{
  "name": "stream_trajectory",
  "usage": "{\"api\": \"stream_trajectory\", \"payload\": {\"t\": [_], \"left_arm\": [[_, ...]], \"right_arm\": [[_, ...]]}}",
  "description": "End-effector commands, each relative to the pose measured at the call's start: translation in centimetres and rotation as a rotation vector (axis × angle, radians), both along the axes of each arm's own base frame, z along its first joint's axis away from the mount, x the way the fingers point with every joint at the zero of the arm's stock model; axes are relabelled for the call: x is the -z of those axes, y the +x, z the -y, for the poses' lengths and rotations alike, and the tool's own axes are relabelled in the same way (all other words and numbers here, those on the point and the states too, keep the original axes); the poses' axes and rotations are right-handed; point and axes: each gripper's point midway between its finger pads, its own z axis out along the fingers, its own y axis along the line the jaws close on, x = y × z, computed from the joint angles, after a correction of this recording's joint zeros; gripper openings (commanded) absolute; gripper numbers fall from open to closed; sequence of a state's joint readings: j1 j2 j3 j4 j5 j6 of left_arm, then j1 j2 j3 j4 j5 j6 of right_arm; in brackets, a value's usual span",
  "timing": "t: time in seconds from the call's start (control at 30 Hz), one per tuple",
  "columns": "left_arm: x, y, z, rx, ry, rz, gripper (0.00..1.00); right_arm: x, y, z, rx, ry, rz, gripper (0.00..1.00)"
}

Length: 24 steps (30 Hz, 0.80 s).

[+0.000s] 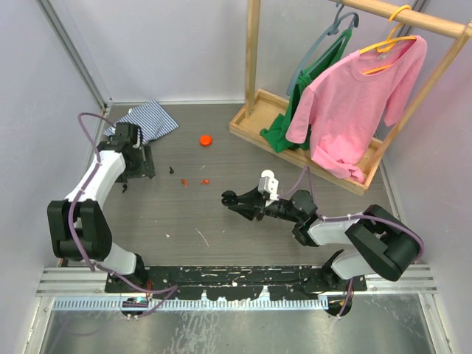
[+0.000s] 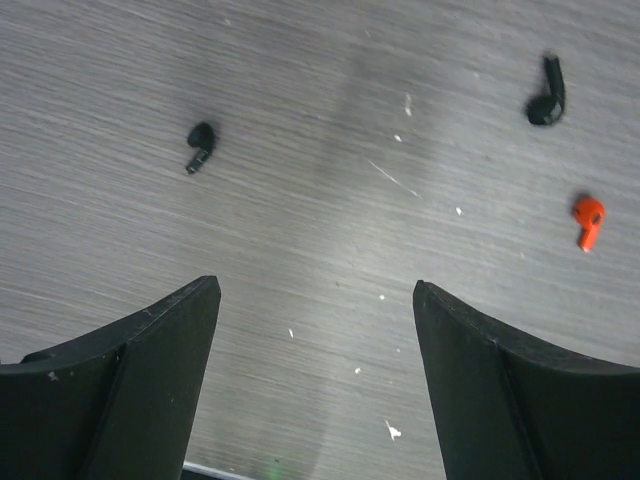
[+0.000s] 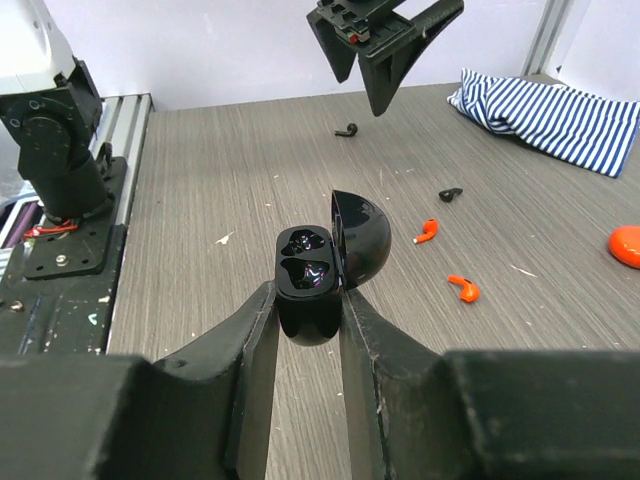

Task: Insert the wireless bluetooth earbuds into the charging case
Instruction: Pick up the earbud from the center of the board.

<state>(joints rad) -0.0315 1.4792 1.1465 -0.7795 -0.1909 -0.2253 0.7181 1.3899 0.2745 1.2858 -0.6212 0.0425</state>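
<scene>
At mid-worktop, right claw shut tight on the charging case, fingers pinching the lower shell from both sides, hinged lid swung open. Shows two glossy sockets inside, both apparently vacant. Over on the left, left claw empty, jaws spread wide, hovering above bare wood grain. On its near side, flat on the worktop, one black earbud, untouched. Between the two claws, a loose cluster: another black earbud, then a red-orange earbud, then a second red-orange earbud closest to the case, each apart from its neighbours. No white piece to be made out. Farther back, an orange puck, and a striped cloth behind the left claw. Far right, a clothes rack with a pink shirt.

Progress, as a judgement: only the groundwork done, with the case opened and held ready in the grip. Nothing seated, nothing picked up. Left to do: close on an earbud, perhaps the black one beside the open jaws, carry it across, turn it to match a socket and press it home. Then repeat for its mate.
</scene>
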Motion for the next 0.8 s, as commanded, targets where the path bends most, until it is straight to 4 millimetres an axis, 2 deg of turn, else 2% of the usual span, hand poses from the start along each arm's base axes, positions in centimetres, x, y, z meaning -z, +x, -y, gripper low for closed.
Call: {"api": "stream_trajectory", "payload": {"t": [0.0,0.2,0.3,0.77], "left_arm": [[-1.1,2.2,-2.7,-0.093,0.016,0.035,0.78],[1.3,2.8,-6.0,-0.188,-0.003,-0.029,0.65],[3.0,2.8,-7.1,-0.225,-0.037,-0.073,0.59],[6.4,4.2,-8.5,-0.278,-0.151,-0.148,0.38]], "right_arm": [[-1.6,0.4,0.1,0.031,0.029,0.076,0.14],[-1.3,0.4,-0.3,0.035,0.012,0.087,0.14],[-1.1,0.2,-0.5,0.031,0.004,0.092,0.14],[-0.5,0.2,-0.9,0.026,-0.018,0.090,0.14]]}}
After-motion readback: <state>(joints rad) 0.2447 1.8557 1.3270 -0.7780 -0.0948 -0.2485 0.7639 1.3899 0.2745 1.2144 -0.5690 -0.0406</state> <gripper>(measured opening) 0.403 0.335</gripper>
